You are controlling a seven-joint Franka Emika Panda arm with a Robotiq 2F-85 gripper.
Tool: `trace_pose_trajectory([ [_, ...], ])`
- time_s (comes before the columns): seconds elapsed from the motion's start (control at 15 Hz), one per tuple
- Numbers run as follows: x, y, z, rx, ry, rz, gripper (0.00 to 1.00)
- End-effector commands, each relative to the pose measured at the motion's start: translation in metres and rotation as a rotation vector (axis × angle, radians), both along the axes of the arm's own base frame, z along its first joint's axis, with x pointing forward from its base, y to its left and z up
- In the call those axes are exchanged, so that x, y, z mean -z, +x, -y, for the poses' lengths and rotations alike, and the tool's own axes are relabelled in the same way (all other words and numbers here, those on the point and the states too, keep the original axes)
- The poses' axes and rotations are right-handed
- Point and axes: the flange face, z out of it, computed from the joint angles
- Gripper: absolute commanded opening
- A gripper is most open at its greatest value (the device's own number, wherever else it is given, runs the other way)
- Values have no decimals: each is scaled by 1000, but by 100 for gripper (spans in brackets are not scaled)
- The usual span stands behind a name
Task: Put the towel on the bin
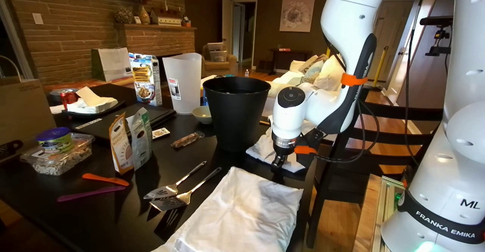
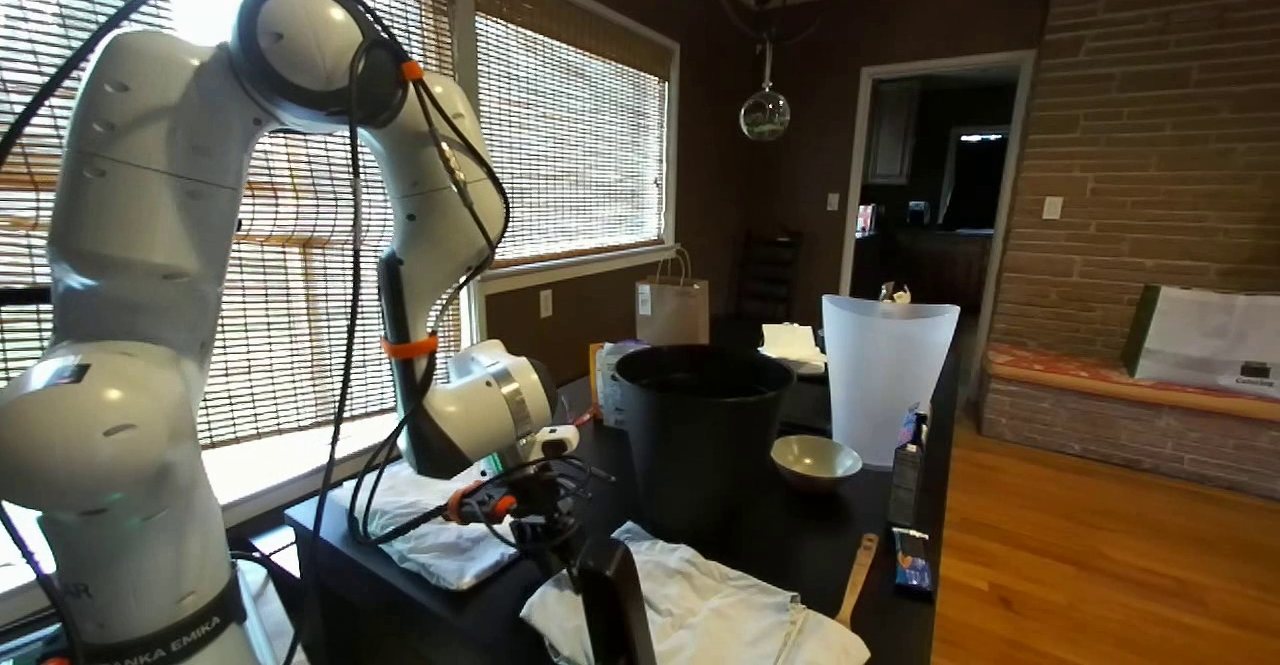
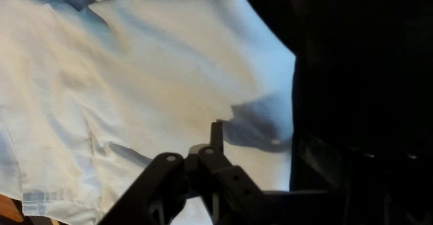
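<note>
The towel, a white to pale blue-grey cloth (image 1: 263,149), lies on the dark table beside the bin. It also shows in an exterior view (image 2: 715,600) and fills much of the wrist view (image 3: 152,69). The black tapering bin (image 1: 237,111) stands upright and shows in an exterior view (image 2: 700,445) too. My gripper (image 1: 278,165) points down over the towel, close to it; whether the tips touch it I cannot tell. In the wrist view the fingers (image 3: 217,125) are apart, with no cloth seen between them. Their shadow falls on the towel.
A larger white crinkled cloth (image 1: 242,214) lies at the table's window side. A translucent white jug (image 1: 183,83) and a bowl (image 1: 202,114) stand by the bin. Two metal spatulas (image 1: 178,195) lie nearby. A wooden utensil (image 2: 857,580) lies by the towel. A dark post (image 2: 615,600) stands in front.
</note>
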Motion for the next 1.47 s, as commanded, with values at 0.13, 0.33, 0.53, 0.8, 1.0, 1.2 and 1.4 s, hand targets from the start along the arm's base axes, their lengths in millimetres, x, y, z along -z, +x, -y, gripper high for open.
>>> trace_pose_trajectory([
  [0.13,8,9,16,15,8,9,18],
  [0.33,-6,16,25,37,-3,36,1],
  [0.53,-26,25,38,70,-6,65,0],
  [0.8,-63,41,65,147,-14,108,1],
  [1.0,-96,55,90,209,-18,140,1],
  [1.2,-127,68,112,271,-28,172,1],
  [1.4,-159,78,132,345,-36,213,1],
])
